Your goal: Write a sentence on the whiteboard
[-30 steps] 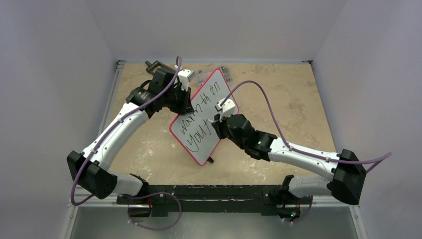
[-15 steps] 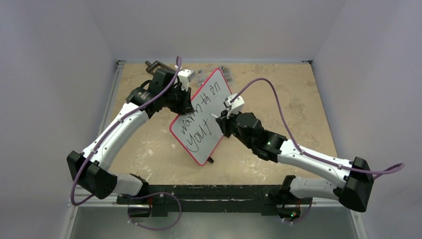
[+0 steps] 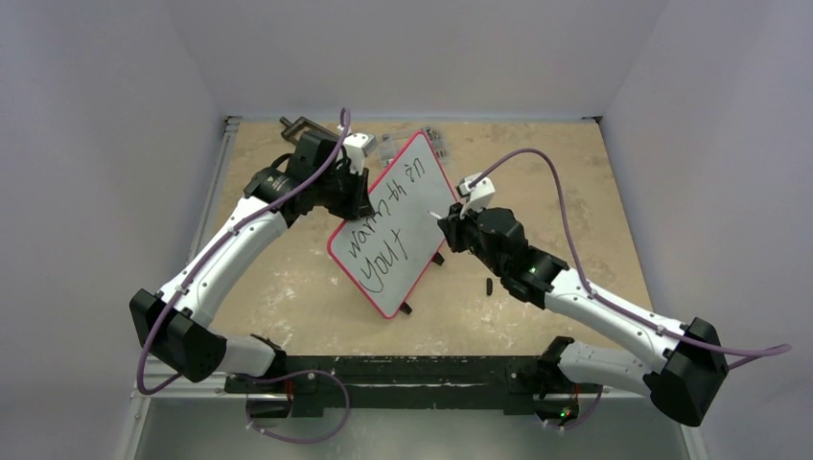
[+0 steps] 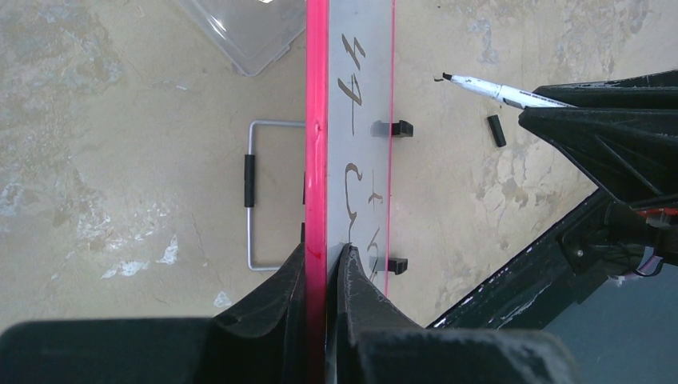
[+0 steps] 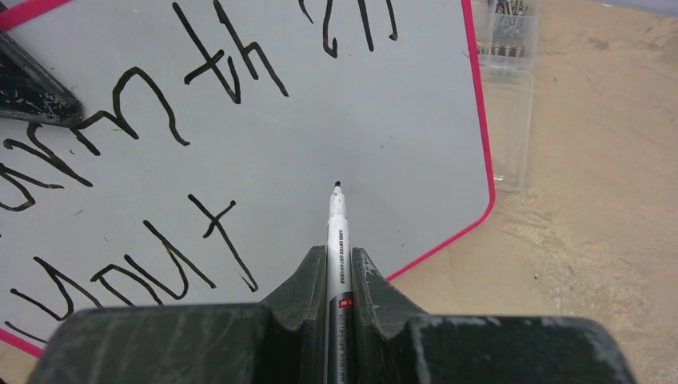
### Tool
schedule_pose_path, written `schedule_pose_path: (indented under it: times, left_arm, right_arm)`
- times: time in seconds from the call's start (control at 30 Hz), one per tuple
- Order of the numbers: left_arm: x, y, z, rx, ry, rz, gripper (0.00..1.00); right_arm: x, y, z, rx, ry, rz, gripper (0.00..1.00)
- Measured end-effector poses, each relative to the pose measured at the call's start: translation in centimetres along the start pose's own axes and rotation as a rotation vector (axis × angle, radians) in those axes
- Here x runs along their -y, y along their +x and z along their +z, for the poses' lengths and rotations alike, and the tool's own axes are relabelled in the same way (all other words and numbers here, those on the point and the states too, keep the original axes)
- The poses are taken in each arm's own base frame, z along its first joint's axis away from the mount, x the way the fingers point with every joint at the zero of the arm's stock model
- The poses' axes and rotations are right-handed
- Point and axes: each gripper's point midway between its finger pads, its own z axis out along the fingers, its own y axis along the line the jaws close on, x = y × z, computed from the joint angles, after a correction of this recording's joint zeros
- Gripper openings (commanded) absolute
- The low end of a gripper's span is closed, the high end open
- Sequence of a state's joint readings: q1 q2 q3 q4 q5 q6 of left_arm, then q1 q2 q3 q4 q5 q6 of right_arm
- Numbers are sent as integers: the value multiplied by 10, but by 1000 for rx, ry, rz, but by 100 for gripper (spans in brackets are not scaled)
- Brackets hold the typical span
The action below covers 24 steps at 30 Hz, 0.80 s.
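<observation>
The whiteboard [image 3: 398, 225], white with a red rim, stands tilted on its black feet in the middle of the table. The sentence [image 3: 379, 240] runs across it in two lines of black handwriting. My left gripper [image 3: 362, 196] is shut on the board's upper left rim; in the left wrist view the red rim [image 4: 317, 120] sits pinched in that gripper [image 4: 324, 252]. My right gripper [image 5: 337, 254] is shut on a white marker [image 5: 337, 232]. The uncapped marker [image 4: 496, 90] points at the board's blank lower right area, its tip a short gap off the surface.
A black marker cap [image 3: 489, 286] lies on the table right of the board. A clear plastic box [image 3: 436, 144] of small parts sits behind the board's far corner. A wire stand [image 4: 250, 196] lies on the table behind the board.
My right arm has swung to the right, pulling the marker back from the board's face. The cap on the table has come into view. The left arm and board have not moved.
</observation>
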<state>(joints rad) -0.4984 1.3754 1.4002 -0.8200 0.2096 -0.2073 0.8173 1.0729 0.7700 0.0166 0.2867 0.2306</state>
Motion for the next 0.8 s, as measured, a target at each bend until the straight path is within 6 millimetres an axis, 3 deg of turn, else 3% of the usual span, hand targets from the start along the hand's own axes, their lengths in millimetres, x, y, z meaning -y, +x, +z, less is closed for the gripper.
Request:
schedule_pose_path:
  times: [0.57,0.8]
  left_arm:
    - [4,-4,5,5,3,10,0]
    - [4,-5,5,5,3,11,0]
  right_arm:
    - [-5,17,-6,-17,-75,22,0]
    - [-13,10,-7,7,-120,30,0]
